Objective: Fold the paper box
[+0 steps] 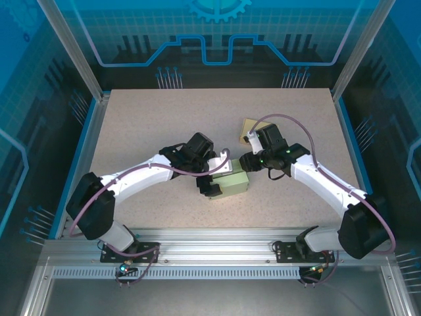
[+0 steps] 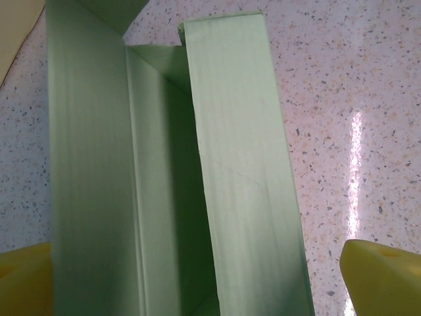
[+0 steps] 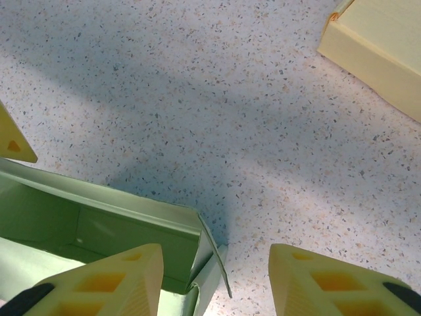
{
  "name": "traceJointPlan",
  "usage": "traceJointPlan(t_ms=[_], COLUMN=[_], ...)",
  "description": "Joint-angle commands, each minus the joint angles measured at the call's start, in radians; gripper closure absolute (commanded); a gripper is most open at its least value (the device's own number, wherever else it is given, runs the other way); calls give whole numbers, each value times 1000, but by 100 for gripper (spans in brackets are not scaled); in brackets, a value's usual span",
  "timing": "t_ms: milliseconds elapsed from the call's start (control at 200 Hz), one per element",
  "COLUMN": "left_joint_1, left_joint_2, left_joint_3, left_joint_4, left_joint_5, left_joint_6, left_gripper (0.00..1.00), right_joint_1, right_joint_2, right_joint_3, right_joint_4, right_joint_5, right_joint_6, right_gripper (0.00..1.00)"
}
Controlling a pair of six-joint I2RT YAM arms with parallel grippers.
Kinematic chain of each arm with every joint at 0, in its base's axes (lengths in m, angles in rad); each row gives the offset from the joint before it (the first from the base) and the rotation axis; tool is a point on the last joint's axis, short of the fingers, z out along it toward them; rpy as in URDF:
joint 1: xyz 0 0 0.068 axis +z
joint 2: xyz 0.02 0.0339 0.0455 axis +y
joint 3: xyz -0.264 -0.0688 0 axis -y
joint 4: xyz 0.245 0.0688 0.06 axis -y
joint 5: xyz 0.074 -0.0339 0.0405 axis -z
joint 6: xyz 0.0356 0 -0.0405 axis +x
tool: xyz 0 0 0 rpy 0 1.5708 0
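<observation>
Green box cropped at bottom edge; yellow box cropped top-right.

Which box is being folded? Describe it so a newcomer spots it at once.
Start with the speckled table and look to its middle, a little toward the near edge. There sits the paper box. It is pale green with its flaps open, unlike the cream box farther back and to the right.
</observation>
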Motion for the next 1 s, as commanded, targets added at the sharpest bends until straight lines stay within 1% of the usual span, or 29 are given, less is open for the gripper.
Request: traceJointPlan(t_ms=[0, 420, 650, 750, 855, 996], left_joint_1=[-3, -4, -13, -18, -26, -40], left_joint_2=[-25, 7, 23, 30, 35, 36], left_joint_3=[17, 13, -5, -10, -15, -25], left_joint_4=[9, -20, -20, -26, -25, -12], left_joint_5=[44, 62, 13, -9, -38, -69], left_joint_6=[11, 10, 23, 27, 28, 27], left_gripper=[1, 1, 1, 1, 1, 1], right_joint_1=[-12, -12, -12, -11, -8, 2], right_joint_2=[-4, 21, 28, 34, 35, 28], right_joint_3=[-13, -19, -23, -23, -27, -35], right_joint_4=[23, 43, 53, 52, 52, 54], right_joint_5=[-21, -36, -41, -41, -38, -27], right_joint_6=[5, 19, 27, 29, 37, 46], right_gripper=[53, 55, 56, 62, 71, 78])
